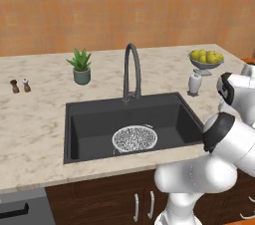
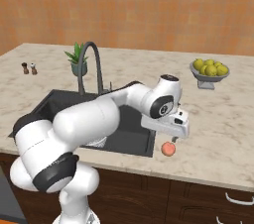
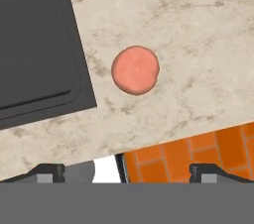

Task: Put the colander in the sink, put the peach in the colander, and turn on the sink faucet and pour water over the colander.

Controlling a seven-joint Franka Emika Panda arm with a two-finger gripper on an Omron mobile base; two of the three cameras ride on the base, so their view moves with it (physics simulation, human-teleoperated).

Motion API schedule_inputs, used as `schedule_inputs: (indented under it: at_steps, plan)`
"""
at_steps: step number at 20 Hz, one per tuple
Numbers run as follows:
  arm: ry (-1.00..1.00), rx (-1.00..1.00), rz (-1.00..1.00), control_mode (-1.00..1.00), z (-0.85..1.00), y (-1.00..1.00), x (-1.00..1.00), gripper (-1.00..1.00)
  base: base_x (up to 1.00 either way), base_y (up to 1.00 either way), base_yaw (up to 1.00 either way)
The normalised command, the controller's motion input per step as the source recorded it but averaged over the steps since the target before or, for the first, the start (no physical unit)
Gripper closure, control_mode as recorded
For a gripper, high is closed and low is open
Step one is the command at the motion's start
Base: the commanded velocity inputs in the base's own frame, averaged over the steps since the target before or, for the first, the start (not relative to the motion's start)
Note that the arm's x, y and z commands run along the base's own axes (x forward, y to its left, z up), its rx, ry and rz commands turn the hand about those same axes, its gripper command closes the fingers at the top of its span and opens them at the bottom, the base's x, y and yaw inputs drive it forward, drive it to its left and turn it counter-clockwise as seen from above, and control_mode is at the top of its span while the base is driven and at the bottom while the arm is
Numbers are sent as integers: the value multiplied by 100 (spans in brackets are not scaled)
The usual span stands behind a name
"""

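While the colander (image 1: 134,138) sits on the floor of the sink (image 1: 89,119), away to the arm's left, the gripper (image 2: 173,139) hangs over the marble counter (image 2: 218,119) just past the basin's right rim, pointing down. Directly below it lies the peach (image 2: 168,149), resting on the counter near the front edge and clear of the fingers. From the hand view the peach (image 3: 135,70) lies ahead of the gripper (image 3: 129,171), roughly centred between the two dark fingertips (image 3: 47,171), which stand wide apart with nothing between them. To one side of the peach in that view runs the black rim of the sink (image 3: 74,69); towards the fingertips the counter ends and an orange tiled floor (image 3: 198,153) shows beneath. Behind the basin, further from the gripper, the sink faucet (image 1: 132,69) arches over the sink, and no water is visible at its spout. Further back and off to the gripper's right stands a footed bowl of lemons (image 2: 209,69). A small white shaker (image 1: 194,83) stands near that bowl, and a potted plant (image 1: 80,67) and two tiny shakers (image 1: 20,85) stand on the far side of the sink.
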Motion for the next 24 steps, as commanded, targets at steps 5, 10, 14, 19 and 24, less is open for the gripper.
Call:
schedule_inputs:
  at_steps: [5, 10, 14, 19, 24]
  plan:
    - [-7, -3, 1, -100, -19, -32, 21, -100, 0, 0, 0]
    - [-8, 0, 0, -100, -23, 0, 30, -100, 0, 0, 0]
    - [-5, 0, 0, -100, -37, -5, 22, -100, 0, 0, 0]
    - [-3, 0, 0, -100, -33, -9, 20, -100, 0, 0, 0]
    - [-1, 0, 0, -100, -27, -2, 1, -100, 0, 0, 0]
